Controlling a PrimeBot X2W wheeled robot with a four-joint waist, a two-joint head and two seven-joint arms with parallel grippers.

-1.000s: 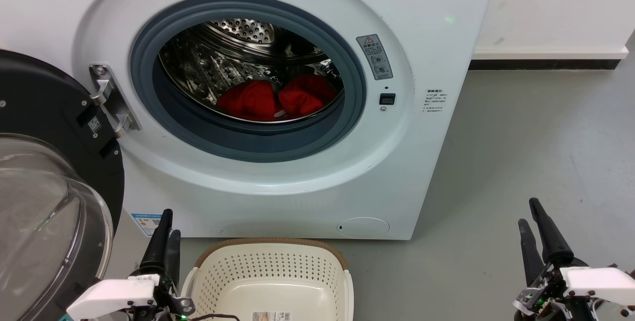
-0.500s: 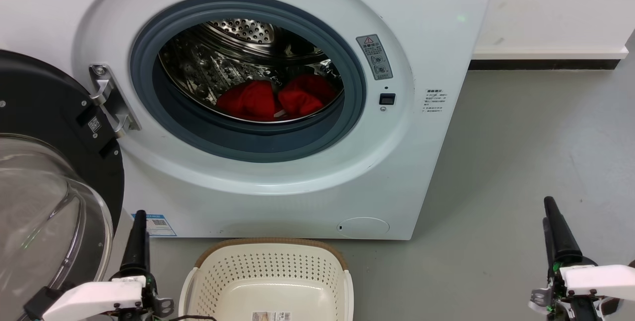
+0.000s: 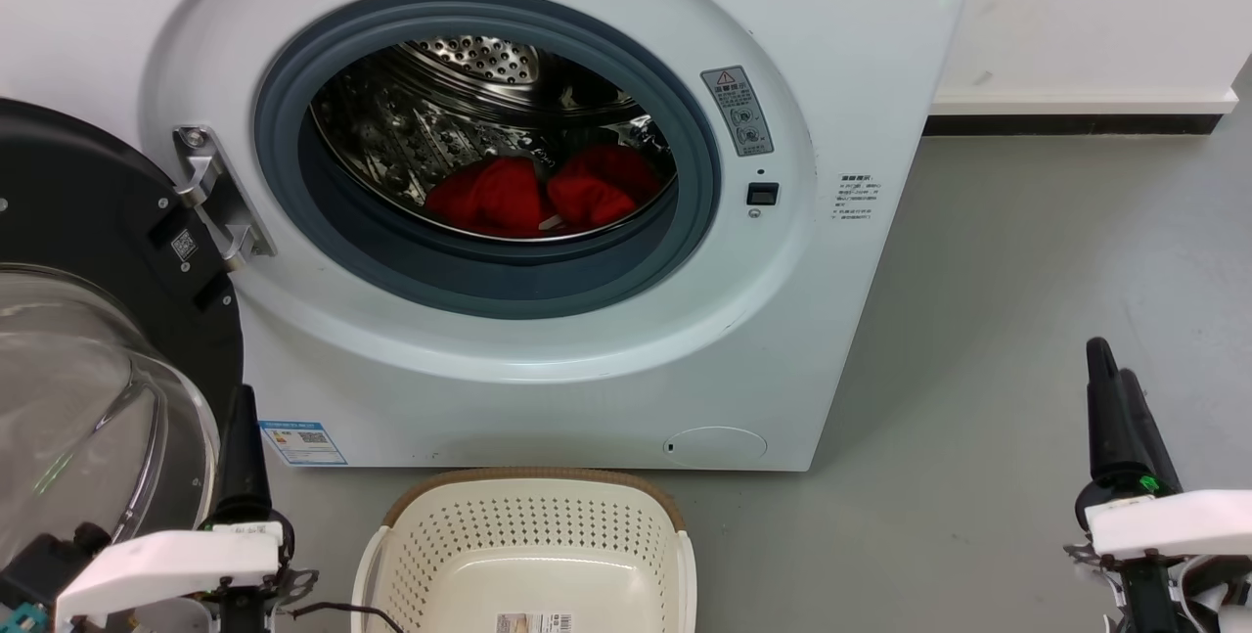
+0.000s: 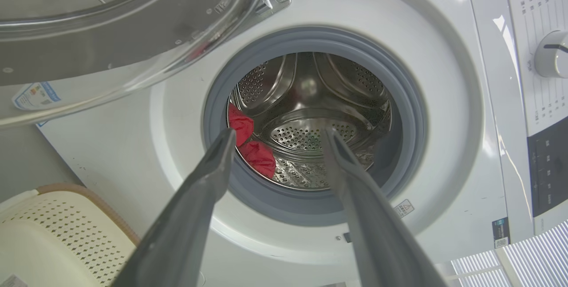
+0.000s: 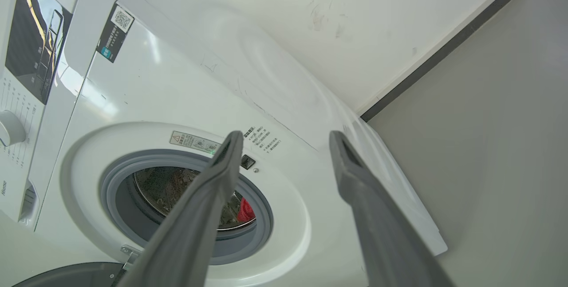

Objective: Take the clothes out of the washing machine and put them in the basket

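Red clothes (image 3: 548, 195) lie bunched at the bottom of the steel drum of the white washing machine (image 3: 548, 359), whose black-framed glass door (image 3: 88, 398) hangs open at the left. The clothes (image 4: 248, 145) also show past the grey porthole rim in the left wrist view, and as a red patch (image 5: 245, 210) in the right wrist view. The cream basket (image 3: 533, 555) stands empty on the floor below the porthole. My left gripper (image 4: 277, 134) is open, low at the left beside the door (image 3: 241, 418). My right gripper (image 5: 286, 138) is open, low at the right over bare floor (image 3: 1110, 369).
Grey floor (image 3: 1027, 320) stretches right of the machine to a white wall with a dark skirting strip (image 3: 1071, 126). The open door takes up the space at the left. The control panel and a dial (image 4: 552, 54) sit at the machine's top.
Both arms have moved: the left gripper moved left toward the door, the right gripper mostly rose a little. Clothes and basket are unmoved.
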